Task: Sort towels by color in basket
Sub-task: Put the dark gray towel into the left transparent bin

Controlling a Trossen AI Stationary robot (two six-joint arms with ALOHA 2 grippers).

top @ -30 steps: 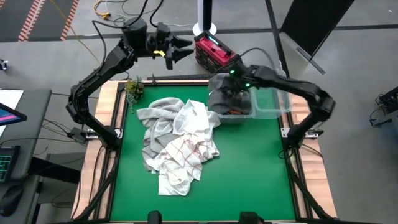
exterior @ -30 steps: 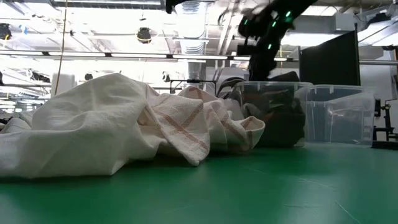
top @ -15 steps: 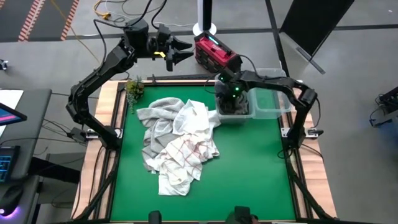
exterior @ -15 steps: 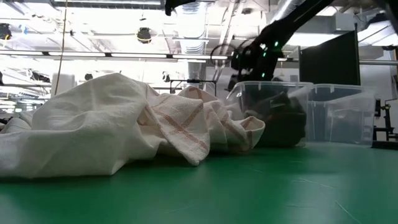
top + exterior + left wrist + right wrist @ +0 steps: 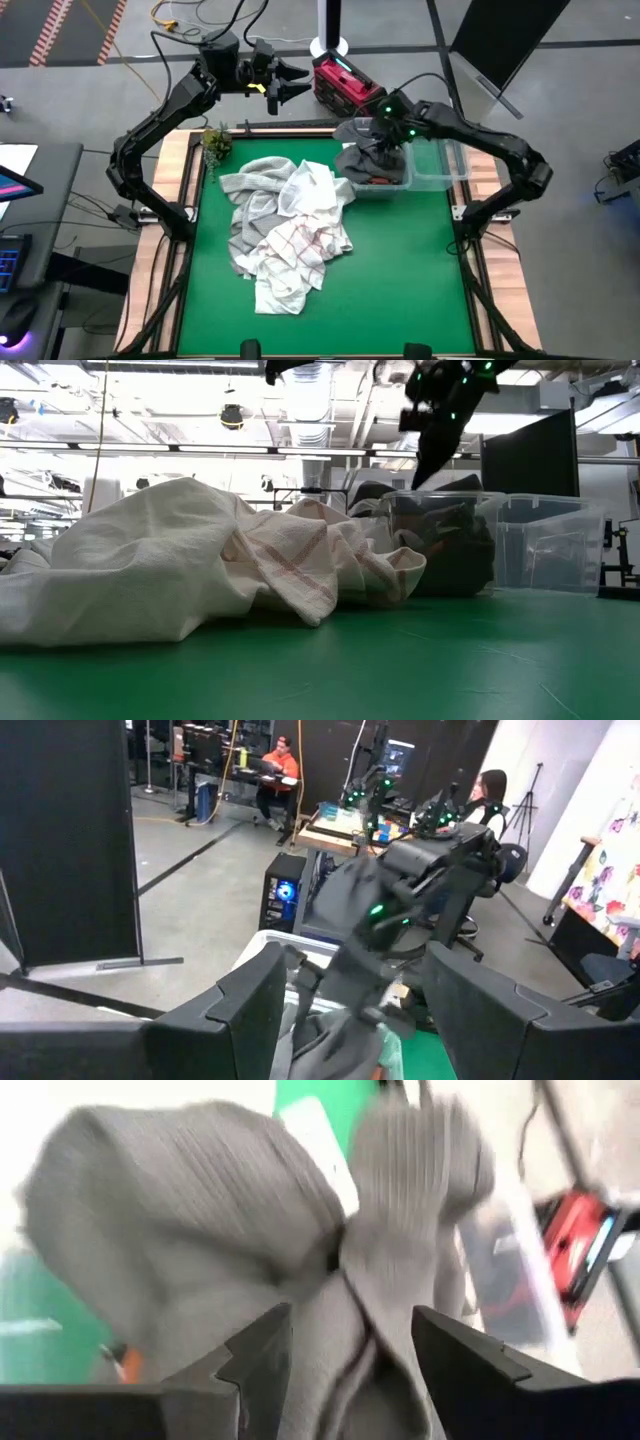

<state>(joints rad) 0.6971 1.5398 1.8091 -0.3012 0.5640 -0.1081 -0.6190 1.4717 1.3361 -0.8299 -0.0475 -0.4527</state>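
A dark grey ribbed towel (image 5: 360, 155) (image 5: 190, 1220) lies below my right gripper (image 5: 383, 135) (image 5: 432, 425) (image 5: 350, 1330), which is part open above the nearer-left clear bin (image 5: 397, 183). Rust-orange cloth (image 5: 375, 180) shows in that bin. A pile of white, light grey and red-checked towels (image 5: 285, 225) (image 5: 200, 560) lies on the green table. My left gripper (image 5: 295, 80) (image 5: 355, 980) is open, raised beyond the table's far edge. My right gripper holds its two fingers apart over the dark grey towel (image 5: 345, 1295), coming from above and pointing down. The towel lies loose below the fingers, and its lower end (image 5: 450, 540) is still inside the clear bin.
A second clear bin (image 5: 440, 165) (image 5: 545, 545) stands beside the first, toward the table's right edge. A small plant (image 5: 215, 140) sits at the far left corner. A red device (image 5: 345, 80) lies beyond the far edge. Green table (image 5: 400, 280) shows near and right of the pile.
My right gripper dipped down into the clear bin half a second ago, then rose again over the dark grey towel, whose upper part is now above the bin's rim. The left arm and the towel pile have stayed where they were.
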